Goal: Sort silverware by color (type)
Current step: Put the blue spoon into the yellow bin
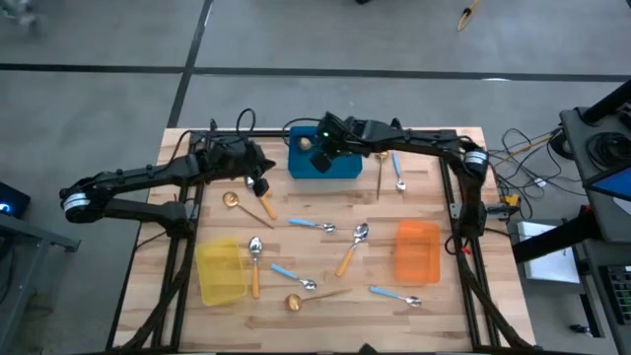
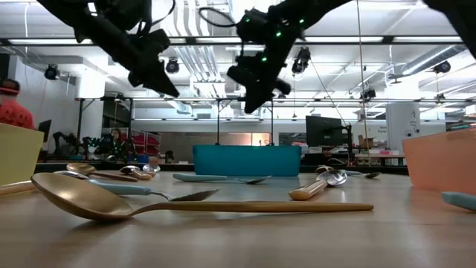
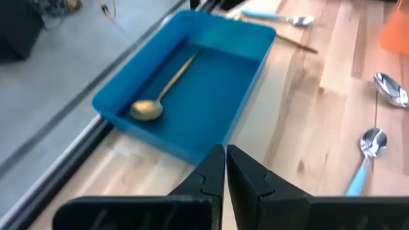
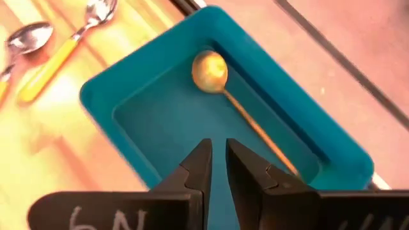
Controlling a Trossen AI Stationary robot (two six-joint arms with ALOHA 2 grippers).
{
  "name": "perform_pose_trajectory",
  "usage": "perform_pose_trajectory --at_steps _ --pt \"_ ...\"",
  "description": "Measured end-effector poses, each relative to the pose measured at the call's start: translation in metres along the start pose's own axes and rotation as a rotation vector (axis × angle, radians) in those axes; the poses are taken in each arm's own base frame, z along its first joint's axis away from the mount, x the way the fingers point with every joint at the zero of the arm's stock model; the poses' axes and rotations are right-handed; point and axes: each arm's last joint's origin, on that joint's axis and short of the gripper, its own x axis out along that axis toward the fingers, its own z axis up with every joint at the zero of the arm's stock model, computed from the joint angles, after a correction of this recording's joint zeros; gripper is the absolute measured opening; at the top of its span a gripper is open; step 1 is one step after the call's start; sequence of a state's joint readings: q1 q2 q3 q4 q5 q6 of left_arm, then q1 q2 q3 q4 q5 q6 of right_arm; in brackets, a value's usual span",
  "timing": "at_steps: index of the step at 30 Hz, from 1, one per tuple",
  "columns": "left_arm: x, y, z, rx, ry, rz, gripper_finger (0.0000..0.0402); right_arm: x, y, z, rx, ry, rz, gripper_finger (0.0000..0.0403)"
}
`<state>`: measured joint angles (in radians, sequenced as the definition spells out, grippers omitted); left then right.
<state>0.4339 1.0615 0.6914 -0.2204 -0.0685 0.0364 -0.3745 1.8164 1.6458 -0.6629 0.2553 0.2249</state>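
A gold spoon [image 4: 209,69] lies on the floor of the blue bin [image 1: 325,163] at the table's far middle. My right gripper [image 4: 217,145] hangs above that bin, slanting down, open by a narrow gap with nothing between its fingers. My left gripper [image 3: 225,150] is shut and empty, in the air just left of the bin, over a gold spoon [image 1: 234,200] and an orange-handled spoon [image 1: 266,207]. More blue-handled [image 1: 311,225], orange-handled [image 1: 351,248] and gold [image 1: 308,300] spoons lie flat on the wood.
A yellow bin [image 1: 220,271] stands near left and an orange bin [image 1: 418,251] near right. A blue-handled spoon [image 1: 397,170] and a gold spoon [image 1: 380,176] lie right of the blue bin. Bare wood shows along the table's near edge.
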Motion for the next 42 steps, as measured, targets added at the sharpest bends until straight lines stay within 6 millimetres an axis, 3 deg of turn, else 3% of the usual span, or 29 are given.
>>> perform_pose_trajectory --at_steps 8,14,22,29,37,42 --pt "-0.001 -0.001 -0.015 -0.103 0.16 -0.007 0.0 -0.03 -0.013 -0.027 0.03 0.005 0.001 0.0038" --pt "-0.004 -0.005 -0.026 -0.218 0.281 -0.106 0.0 -0.038 -0.017 -0.033 -0.012 -0.118 0.026 0.0038" --pt "-0.01 -0.019 -0.037 -0.297 0.427 -0.19 0.0 -0.032 -0.012 -0.036 -0.079 -0.318 0.184 0.0038" --pt "-0.014 -0.039 -0.038 -0.266 0.451 -0.254 0.0 -0.02 -0.01 -0.04 -0.121 -0.311 0.174 0.0038" --pt "-0.019 -0.06 -0.04 -0.194 0.464 -0.326 0.0 -0.022 -0.01 -0.037 -0.255 -0.332 0.145 0.0038" --pt "-0.023 -0.071 -0.041 -0.146 0.451 -0.334 0.0 -0.025 -0.01 -0.035 -0.2 -0.339 0.157 0.0038"
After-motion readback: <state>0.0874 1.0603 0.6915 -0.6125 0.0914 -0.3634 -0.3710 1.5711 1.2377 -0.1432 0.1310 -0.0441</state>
